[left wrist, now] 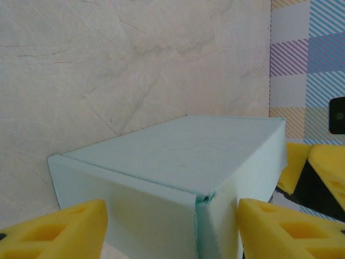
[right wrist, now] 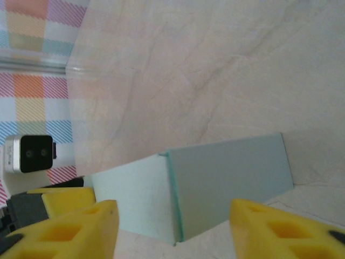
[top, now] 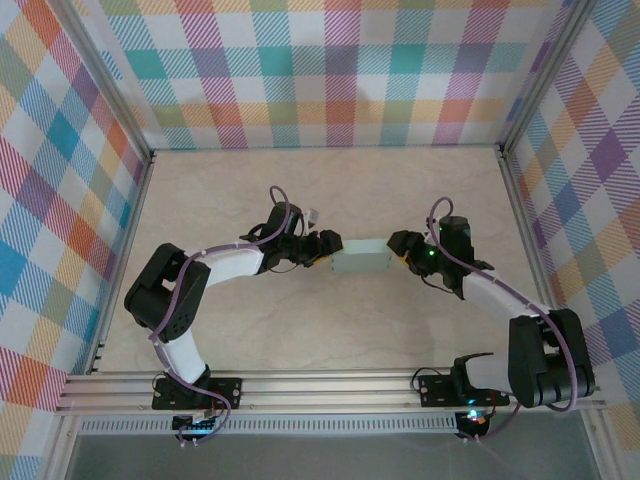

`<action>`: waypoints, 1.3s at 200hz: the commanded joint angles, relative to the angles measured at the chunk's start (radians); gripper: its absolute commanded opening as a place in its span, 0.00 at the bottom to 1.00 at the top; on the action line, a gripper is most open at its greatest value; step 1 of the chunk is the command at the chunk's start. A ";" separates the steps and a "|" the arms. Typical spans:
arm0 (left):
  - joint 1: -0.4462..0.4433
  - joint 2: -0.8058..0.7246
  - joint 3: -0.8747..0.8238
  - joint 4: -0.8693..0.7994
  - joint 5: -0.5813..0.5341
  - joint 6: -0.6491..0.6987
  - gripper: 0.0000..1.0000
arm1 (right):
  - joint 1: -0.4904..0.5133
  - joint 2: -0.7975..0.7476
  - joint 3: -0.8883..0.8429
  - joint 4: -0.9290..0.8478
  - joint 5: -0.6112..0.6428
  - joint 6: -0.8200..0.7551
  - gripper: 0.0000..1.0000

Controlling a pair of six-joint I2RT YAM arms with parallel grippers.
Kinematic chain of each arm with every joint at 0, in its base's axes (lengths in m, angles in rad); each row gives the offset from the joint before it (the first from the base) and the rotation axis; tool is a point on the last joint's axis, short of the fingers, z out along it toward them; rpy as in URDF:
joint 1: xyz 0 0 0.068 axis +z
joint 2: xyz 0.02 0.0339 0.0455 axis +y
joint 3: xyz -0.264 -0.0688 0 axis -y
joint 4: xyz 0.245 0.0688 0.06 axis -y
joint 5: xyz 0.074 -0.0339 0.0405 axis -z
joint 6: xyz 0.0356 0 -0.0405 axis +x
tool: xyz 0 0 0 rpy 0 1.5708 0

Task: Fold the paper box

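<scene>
The paper box (top: pixel 362 258) is a closed, pale mint rectangular box lying on the table (top: pixel 330 330) between the two arms. My left gripper (top: pixel 325 248) is at the box's left end and stands open. In the left wrist view the box (left wrist: pixel 188 156) has a near corner between that gripper's (left wrist: pixel 172 232) yellow fingertips (left wrist: pixel 54 232). My right gripper (top: pixel 400 245) is at the box's right end, open. In the right wrist view the box (right wrist: pixel 226 178) lies just beyond that gripper (right wrist: pixel 172 232), with table showing on both sides of it.
Plaid walls (top: pixel 330 70) and aluminium rails (top: pixel 300 392) enclose the pale marbled table. The right gripper's yellow fingers (left wrist: pixel 318 172) show past the box in the left wrist view. The left arm's camera (right wrist: pixel 29 154) shows in the right wrist view.
</scene>
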 commanded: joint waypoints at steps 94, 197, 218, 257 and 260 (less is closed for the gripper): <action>0.019 -0.039 0.091 -0.168 0.023 0.077 0.85 | 0.012 0.164 0.081 0.001 -0.059 -0.065 0.57; 0.039 -0.065 0.022 -0.153 0.018 0.082 0.45 | 0.012 0.196 0.075 0.034 -0.081 -0.037 0.50; 0.039 -0.055 0.001 -0.134 0.022 0.072 0.40 | 0.012 0.196 0.073 0.032 -0.081 -0.037 0.49; 0.042 -0.038 -0.055 -0.101 0.012 0.066 0.20 | 0.012 0.199 0.062 0.029 -0.073 -0.040 0.47; 0.042 -0.037 -0.061 -0.098 0.012 0.066 0.19 | 0.012 0.199 0.059 0.028 -0.072 -0.040 0.47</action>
